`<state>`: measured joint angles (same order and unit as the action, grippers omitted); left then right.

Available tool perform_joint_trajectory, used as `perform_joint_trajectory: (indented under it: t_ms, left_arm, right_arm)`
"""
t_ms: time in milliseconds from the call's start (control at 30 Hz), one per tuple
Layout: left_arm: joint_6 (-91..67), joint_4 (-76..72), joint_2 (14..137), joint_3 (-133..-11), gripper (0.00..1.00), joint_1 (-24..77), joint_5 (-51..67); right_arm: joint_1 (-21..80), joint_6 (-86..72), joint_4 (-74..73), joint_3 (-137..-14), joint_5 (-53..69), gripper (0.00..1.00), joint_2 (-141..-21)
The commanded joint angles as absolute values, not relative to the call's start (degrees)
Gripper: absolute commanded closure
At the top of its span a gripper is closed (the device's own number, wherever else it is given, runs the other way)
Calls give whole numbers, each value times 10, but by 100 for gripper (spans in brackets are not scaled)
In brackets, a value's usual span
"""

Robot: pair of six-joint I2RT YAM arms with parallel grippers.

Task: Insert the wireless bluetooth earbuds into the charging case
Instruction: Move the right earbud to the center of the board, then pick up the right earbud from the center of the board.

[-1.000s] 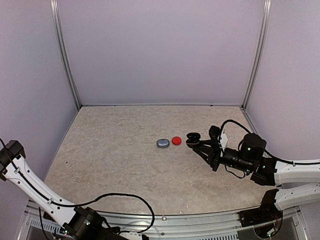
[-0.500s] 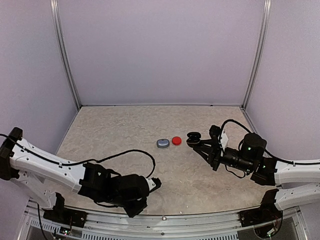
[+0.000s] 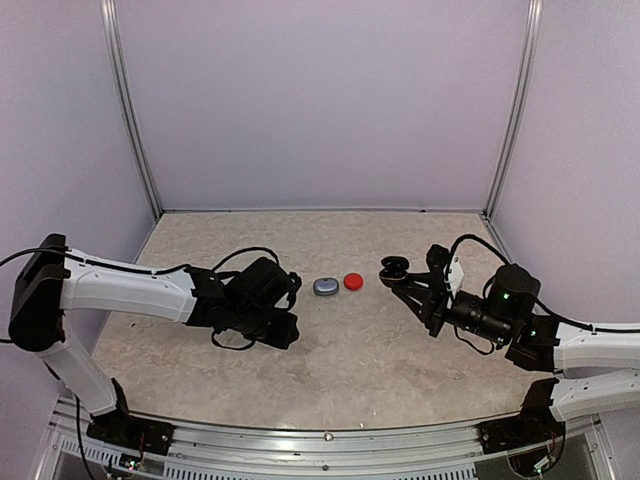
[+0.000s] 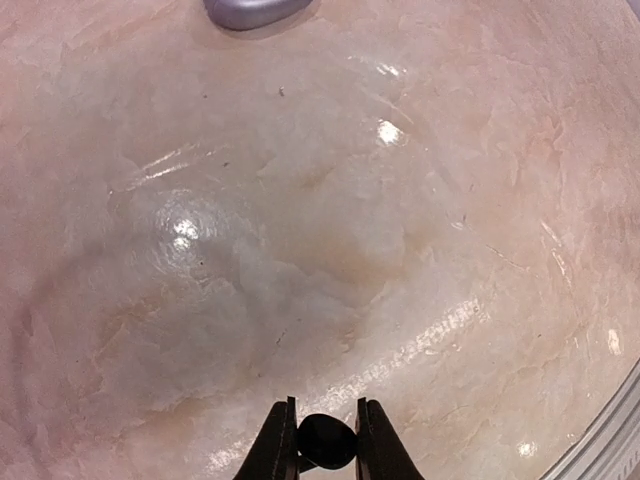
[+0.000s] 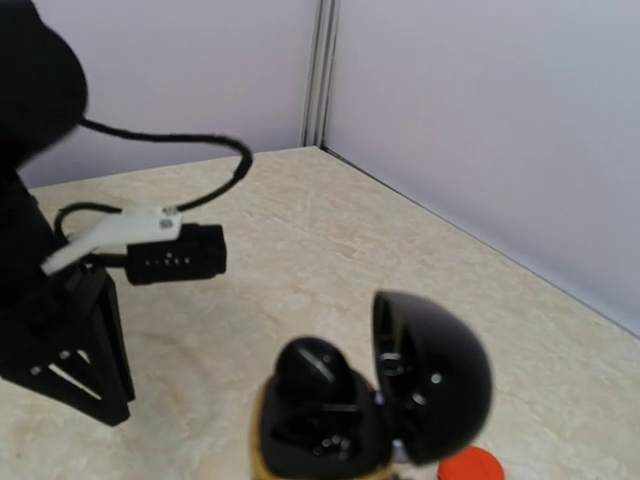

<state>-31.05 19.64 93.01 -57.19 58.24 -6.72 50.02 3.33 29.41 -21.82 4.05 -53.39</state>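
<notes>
L claw [image 4: 324,425]: nearly closed, pinching small black earbud [image 4: 327,442] (probably, view is tight), low over desk [image 4: 300,250], well apart from its case | R claw [image 3: 396,272]: clamped on black case [image 5: 330,415], lid open | risk: thin pinch lets bud rotate or drop; stem misses socket; push twists case in claw
</notes>
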Motion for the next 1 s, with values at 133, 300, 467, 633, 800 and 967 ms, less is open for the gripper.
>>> perform_joint_trajectory:
  t_ms: [133,300,467,633,800,967]
  left_arm:
    - [-394,173,955,-535,80,533,-4]
    - [-377,210,974,-546,70,520,4]
    - [-288,316,988,-612,57,510,-26]
    - [-190,422,1029,-697,57,511,-25]
    - [-108,488,1069,-757,58,522,-30]
    - [-38,554,1120,-812,58,547,-75]
  right_arm:
    - [495,34,285,-221,29,100,-524]
    - [495,35,281,-221,30,100,-524]
    - [494,35,279,-221,31,100,-522]
    - [495,34,280,-220,32,100,-521]
    - [494,34,277,-220,31,100,-517]
    - [494,34,272,-219,29,100,-510]
